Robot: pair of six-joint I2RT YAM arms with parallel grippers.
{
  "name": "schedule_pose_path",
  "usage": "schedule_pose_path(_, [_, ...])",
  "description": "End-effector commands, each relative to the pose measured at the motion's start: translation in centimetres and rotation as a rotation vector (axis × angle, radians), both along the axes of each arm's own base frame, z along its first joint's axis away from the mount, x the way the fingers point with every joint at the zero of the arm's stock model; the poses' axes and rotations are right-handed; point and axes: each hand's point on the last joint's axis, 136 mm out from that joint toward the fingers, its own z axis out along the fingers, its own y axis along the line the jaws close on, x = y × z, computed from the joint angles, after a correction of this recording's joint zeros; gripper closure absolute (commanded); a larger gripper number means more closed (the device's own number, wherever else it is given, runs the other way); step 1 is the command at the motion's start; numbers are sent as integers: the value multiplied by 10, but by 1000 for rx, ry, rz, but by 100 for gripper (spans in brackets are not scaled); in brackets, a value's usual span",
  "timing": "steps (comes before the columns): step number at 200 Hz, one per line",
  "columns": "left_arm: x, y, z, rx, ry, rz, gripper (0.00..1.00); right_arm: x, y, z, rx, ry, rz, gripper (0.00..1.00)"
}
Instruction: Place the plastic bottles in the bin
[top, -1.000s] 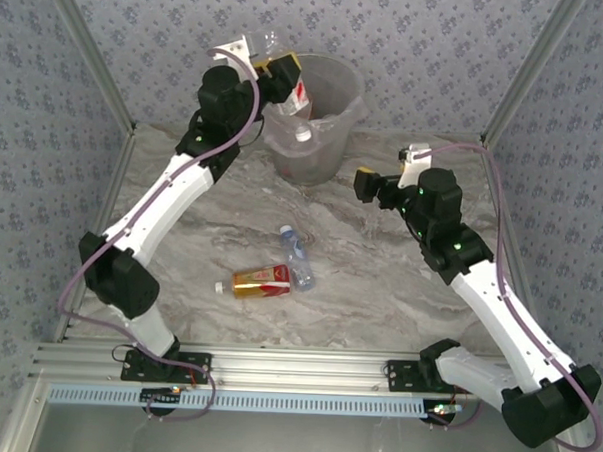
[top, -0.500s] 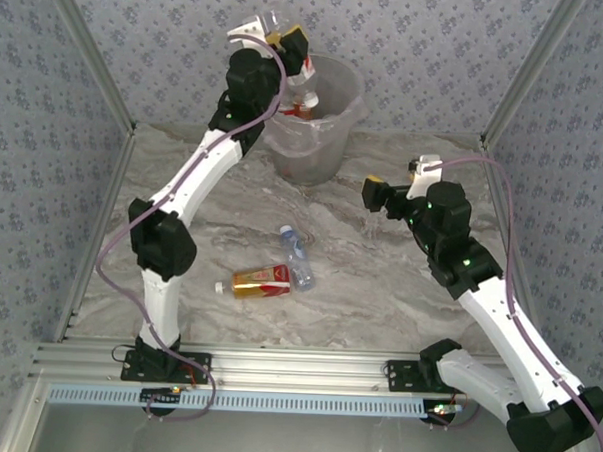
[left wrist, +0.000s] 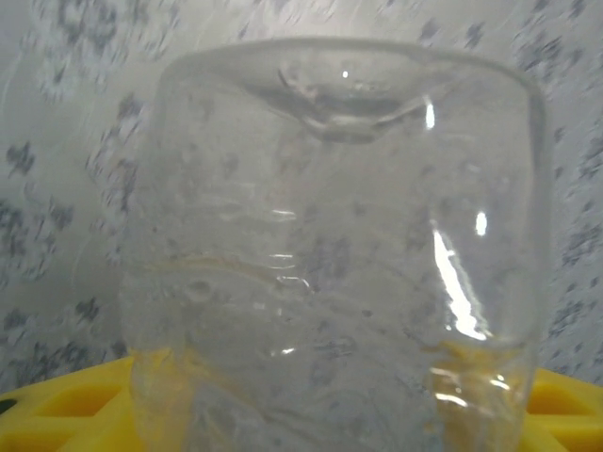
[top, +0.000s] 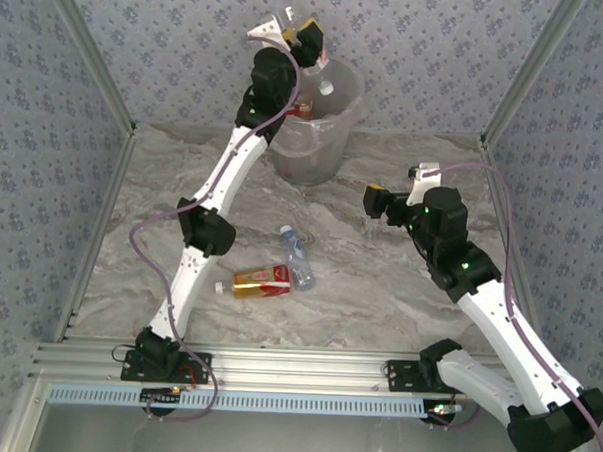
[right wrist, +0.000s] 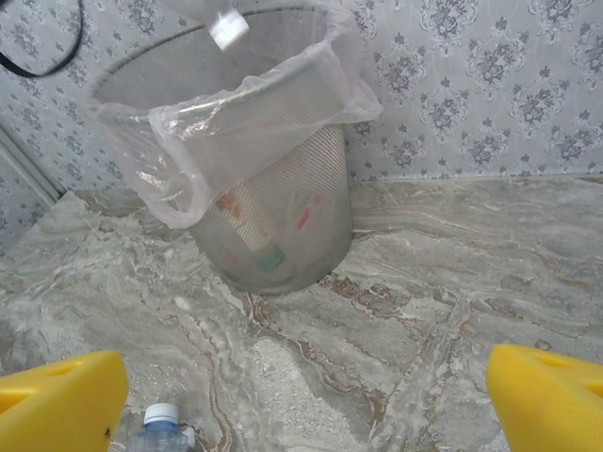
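The left arm is reaching out over the far side of the table (top: 378, 309), and the left fingers (top: 310, 28) are hanging above the bin (top: 320, 152). A clear bottle (left wrist: 330, 245) is lying across the yellow pads in the left wrist view, base toward the wall. Its white cap (right wrist: 229, 28) is pointing down just inside the line of the bin's rim. Whether the left fingers are clamping the bottle or letting it go cannot be told from these views.

The bin is standing upright at the back of the table, with its thin liner (right wrist: 188, 160) draped over the rim. Red and green shapes are showing through its wall, so it is probably holding several bottles already.

Two bottles are lying on their sides at mid-table, touching or nearly so: a gold-and-red bottle (top: 261, 280) and, just right of it, a white-capped bottle (top: 297, 256).

The right fingers (right wrist: 66, 400) are spread wide and holding nothing. They are hovering above the table right of the bin, facing it.

Step in hand: dropping the clear bottle into the bin. The next move is calling for a full release over the bin's mouth. One arm must then be lowered onto a mid-table bottle, with the fingers set across its body.
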Motion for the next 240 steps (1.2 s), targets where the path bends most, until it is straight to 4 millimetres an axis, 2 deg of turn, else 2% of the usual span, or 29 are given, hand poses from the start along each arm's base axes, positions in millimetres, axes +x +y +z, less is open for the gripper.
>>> schedule_pose_path(1, [3, -6, -9, -35, 5, 0, 32, -5, -6, -3, 2, 13, -27, 0])
schedule_pose_path(24, [8, -14, -27, -20, 41, -21, 25, -6, -8, -3, 1, 13, -31, 0])
schedule_pose_path(50, [9, -19, -32, -33, 49, -50, 14, -6, -8, -4, 0, 13, -32, 0])
schedule_pose_path(69, [7, -20, -28, -45, 39, -65, 8, -6, -8, -5, -1, 16, -31, 0])
schedule_pose_path(102, [3, -14, -16, -52, 34, -54, 5, -6, -8, -7, -5, 21, -30, 0])
schedule_pose_path(150, [0, 10, -6, -77, 115, -24, 3, -4, -5, -18, -17, 47, -18, 0])
schedule_pose_path(174, [-11, 10, 11, -50, 114, -95, 1, -2, 8, -33, -23, 78, 39, 0])
schedule_pose_path(208, [-40, 12, 42, -9, 122, -201, 1, 4, 27, -70, 28, 172, 66, 0])
schedule_pose_path(240, [-52, 24, 46, -55, 192, -239, 1, 4, 48, -100, 58, 235, 66, 0])
